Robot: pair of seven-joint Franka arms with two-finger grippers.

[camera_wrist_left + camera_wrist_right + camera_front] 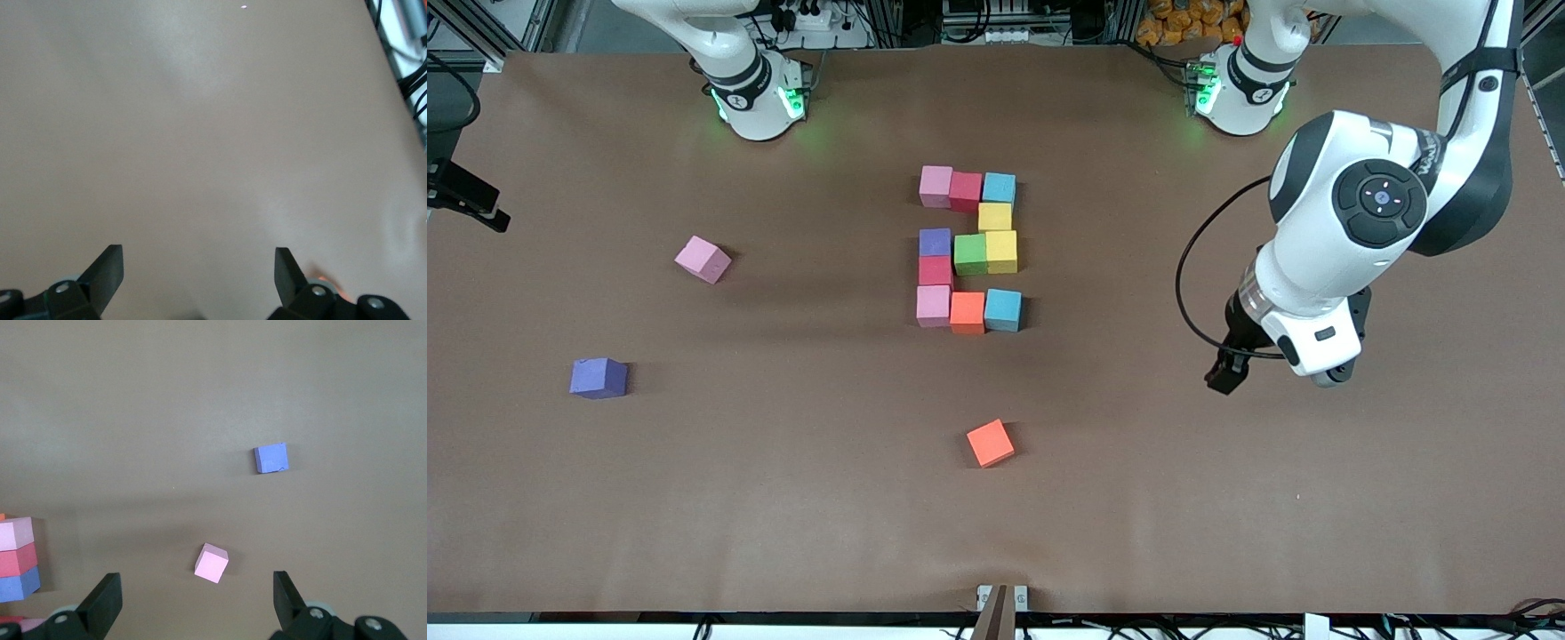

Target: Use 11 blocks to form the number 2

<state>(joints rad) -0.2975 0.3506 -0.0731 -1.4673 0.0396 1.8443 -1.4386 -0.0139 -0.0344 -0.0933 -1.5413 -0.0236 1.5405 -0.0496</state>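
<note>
Digit 2 laid out mid-table; both sets of jaws spread and empty.

The number 2 (968, 250) lay mid-table, eleven cubes touching, three wide and five tall. Three spare blocks lay apart: an orange block (991, 443) nearer the front camera, a pink block (703, 259) and a purple block (599, 378) toward my right arm's end. My left gripper (1227, 369) hung over bare table (200, 133), jaws spread. My right gripper (197, 603) waited above the pink block, jaws spread. The cubes looked light, matte and slightly soft; I judged a grip across two flat parallel faces safest.
</note>
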